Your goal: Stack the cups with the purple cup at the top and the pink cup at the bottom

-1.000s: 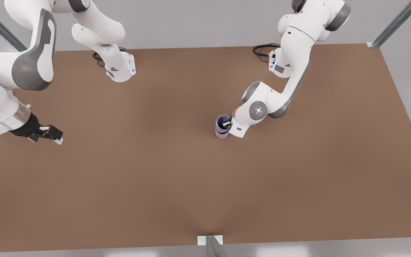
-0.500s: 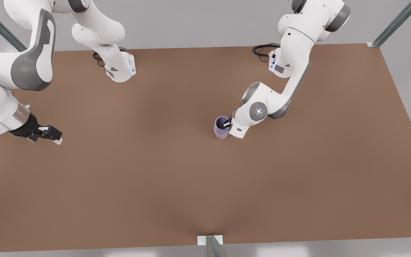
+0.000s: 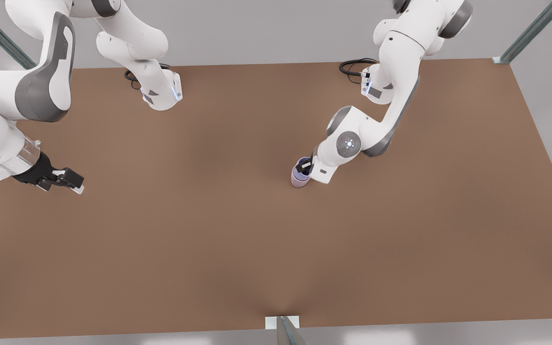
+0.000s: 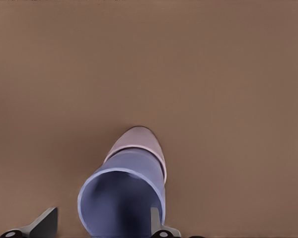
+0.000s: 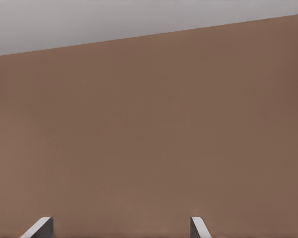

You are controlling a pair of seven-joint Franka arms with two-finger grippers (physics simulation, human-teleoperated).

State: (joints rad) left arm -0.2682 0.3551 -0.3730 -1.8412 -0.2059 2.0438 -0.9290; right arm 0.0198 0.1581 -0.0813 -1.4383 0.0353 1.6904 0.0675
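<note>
The purple cup sits nested inside the pink cup near the table's middle, slightly toward the front view's right. In the left wrist view the purple cup shows its dark inside, and the pink cup pokes out beneath it. My left gripper hovers at the purple cup's rim. It is open, with one finger at the cup's wall and the other standing clear of it. My right gripper waits open at the front view's left, and between its fingers there is bare table.
The brown table stretches wide around the stack. Both arm bases stand at the far edge with black cables. A small metal bracket sits at the near edge.
The purple cup has sunk deeper into the pink cup. The left gripper has let go and its wrist has lifted slightly. The right arm has barely moved.
</note>
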